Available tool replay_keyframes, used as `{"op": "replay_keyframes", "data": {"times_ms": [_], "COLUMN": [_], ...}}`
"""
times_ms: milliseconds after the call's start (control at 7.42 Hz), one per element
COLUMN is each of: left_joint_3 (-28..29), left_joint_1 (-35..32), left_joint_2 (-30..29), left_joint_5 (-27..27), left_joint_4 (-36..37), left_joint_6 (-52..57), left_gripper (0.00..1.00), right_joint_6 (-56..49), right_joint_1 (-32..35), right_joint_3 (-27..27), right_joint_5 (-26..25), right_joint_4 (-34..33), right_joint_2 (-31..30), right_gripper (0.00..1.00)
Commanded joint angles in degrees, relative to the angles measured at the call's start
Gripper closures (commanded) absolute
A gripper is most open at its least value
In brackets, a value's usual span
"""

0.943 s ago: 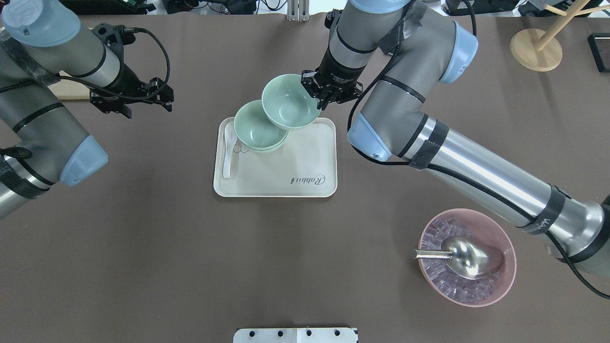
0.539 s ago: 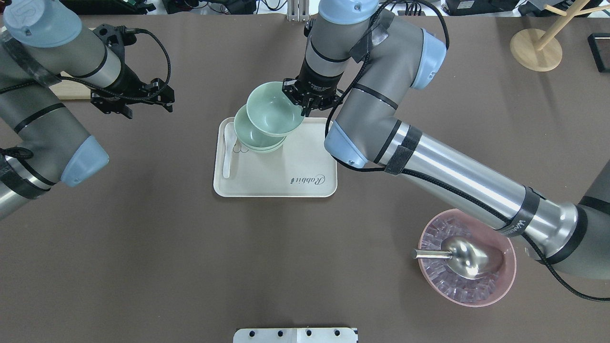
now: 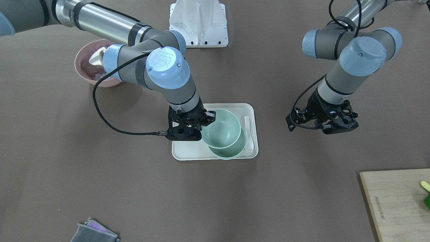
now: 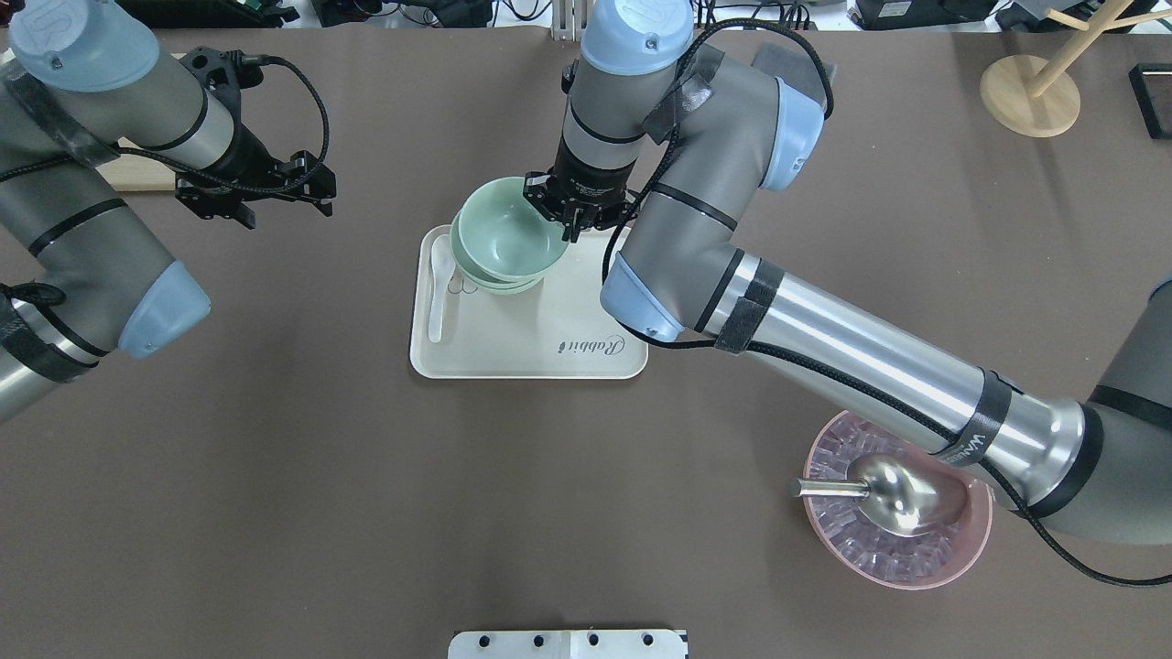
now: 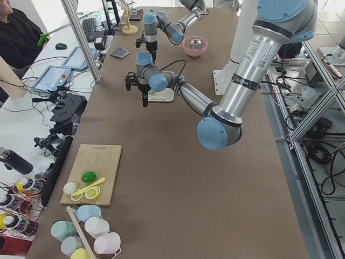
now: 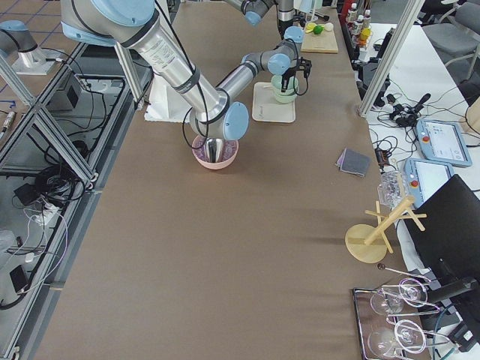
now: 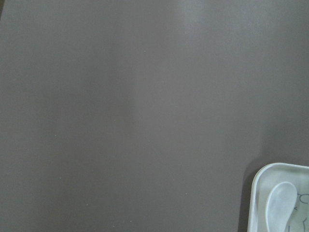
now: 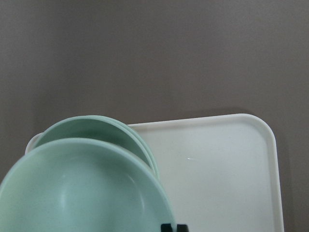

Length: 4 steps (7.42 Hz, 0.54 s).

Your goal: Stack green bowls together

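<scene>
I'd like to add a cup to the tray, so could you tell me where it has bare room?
The tray's robot-side half is bare, from the white spoon across to the right rim, lettering included. The far left corner is crowded: the stacked green bowls sit there, and the right gripper holds the top bowl by its rim over them.

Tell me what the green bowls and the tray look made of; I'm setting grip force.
Green bowls: probably plastic, matte finish. The colour is an even pale mint, the rims are thin, and the highlights are soft and dull.
Tray: probably plastic or melamine, cream, with a slight sheen. It has a rounded moulded lip and printed lettering.
</scene>
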Motion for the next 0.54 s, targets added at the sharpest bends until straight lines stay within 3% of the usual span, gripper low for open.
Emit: {"op": "replay_keyframes", "data": {"times_ms": [0, 404], "left_joint_3": [0.1, 0.4], "left_joint_1": [0.0, 0.1], "left_joint_2": [0.1, 0.0], "left_joint_5": [0.0, -0.1], "left_joint_4": [0.0, -0.1], "left_joint_6": [0.1, 0.1], "left_gripper": [0.02, 0.02], "right_joint_6": [0.0, -0.1], "right_joint_1": [-0.1, -0.4], "right_joint_3": [-3.0, -4.1], "right_joint_5": [0.0, -1.0], "right_joint_4": [0.1, 0.3], "right_joint_2": [2.2, 2.5], "right_gripper": [1.0, 1.0]}}
